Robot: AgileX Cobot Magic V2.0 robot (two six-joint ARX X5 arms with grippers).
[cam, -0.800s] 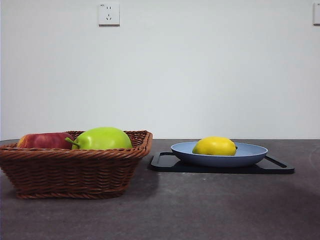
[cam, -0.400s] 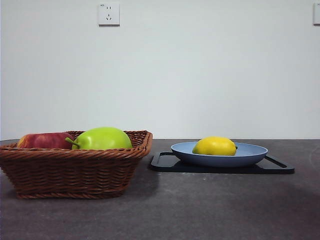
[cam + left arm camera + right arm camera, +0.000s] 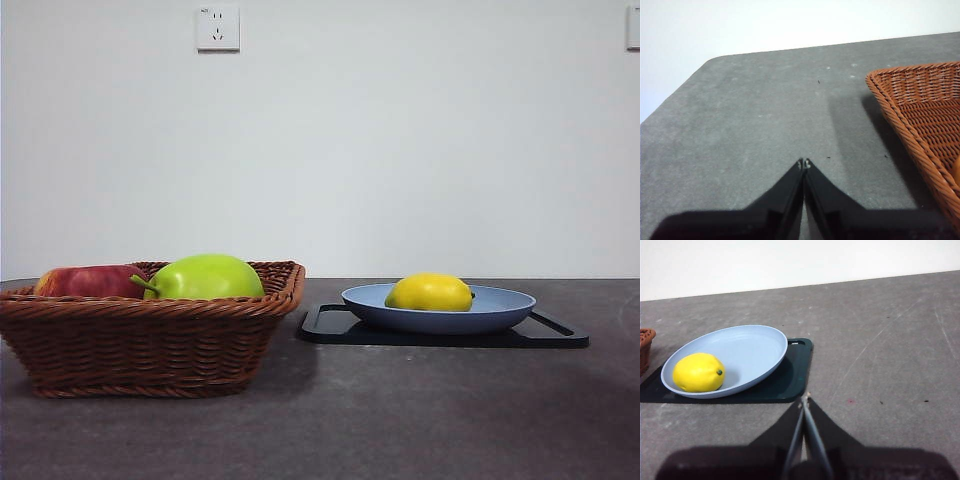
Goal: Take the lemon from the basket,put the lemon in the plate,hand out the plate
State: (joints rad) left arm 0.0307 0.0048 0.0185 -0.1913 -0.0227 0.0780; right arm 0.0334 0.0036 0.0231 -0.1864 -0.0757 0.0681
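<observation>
Yellow and free to roll, the lemon (image 3: 698, 372) could slide off the plate (image 3: 755, 347) if the right gripper (image 3: 805, 400), jaws pressed together, tilts it.

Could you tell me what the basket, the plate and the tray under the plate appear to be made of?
The basket looks like brown woven wicker: interlaced strands and a braided rim show clearly. The plate seems to be matte light-blue plastic, smooth and even with no glaze shine, though ceramic cannot be ruled out. The tray beneath it looks like dark, flat plastic with a faint sheen and rounded corners.
</observation>
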